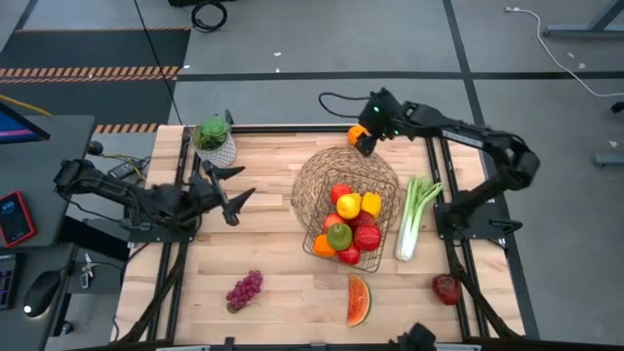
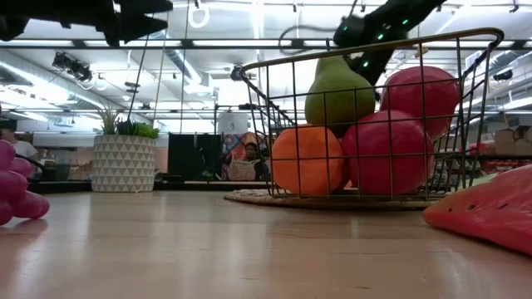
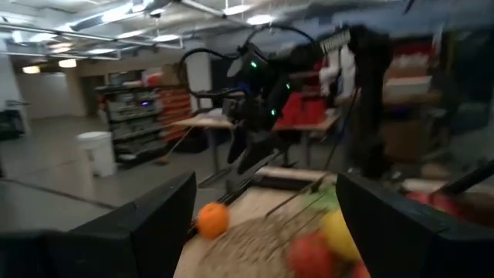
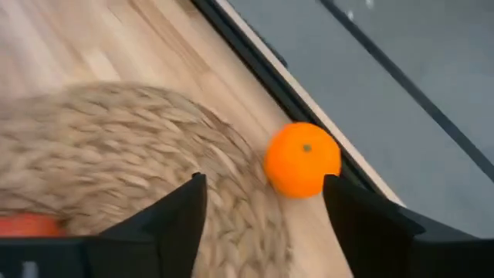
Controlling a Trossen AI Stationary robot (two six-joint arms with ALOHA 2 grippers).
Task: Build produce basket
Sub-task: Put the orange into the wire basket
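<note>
The basket [image 1: 349, 207] stands near the table's [image 1: 273, 263] middle, upright on a round woven mat [image 1: 327, 174], toward the mat's six o'clock side, with the produce sitting inside it. Inside it are red apples [image 1: 367, 237], a yellow piece [image 1: 349, 206], a green pear [image 1: 338, 234] and an orange [image 1: 323, 246], heaped against the wire.

Just beyond the mat at twelve o'clock, a loose orange [image 1: 357, 135] sits at the table's far edge. The right gripper [image 1: 366, 142] hangs directly over it; in the right wrist view its fingers [image 4: 181, 208] stand apart on either side of the fruit [image 4: 302, 159] without touching it, released and empty, probably lining up a grasp.

At three o'clock of the basket a celery stalk [image 1: 416, 216] lies flat; the watermelon slice [image 1: 358, 298] is at six o'clock, purple grapes [image 1: 244, 290] at seven, and another red piece [image 1: 447, 288] at four near the table's edge.

The left gripper [image 1: 230, 191] waits at nine o'clock, raised, jaws spread, carrying nothing, near a potted plant [image 1: 214, 138].
</note>
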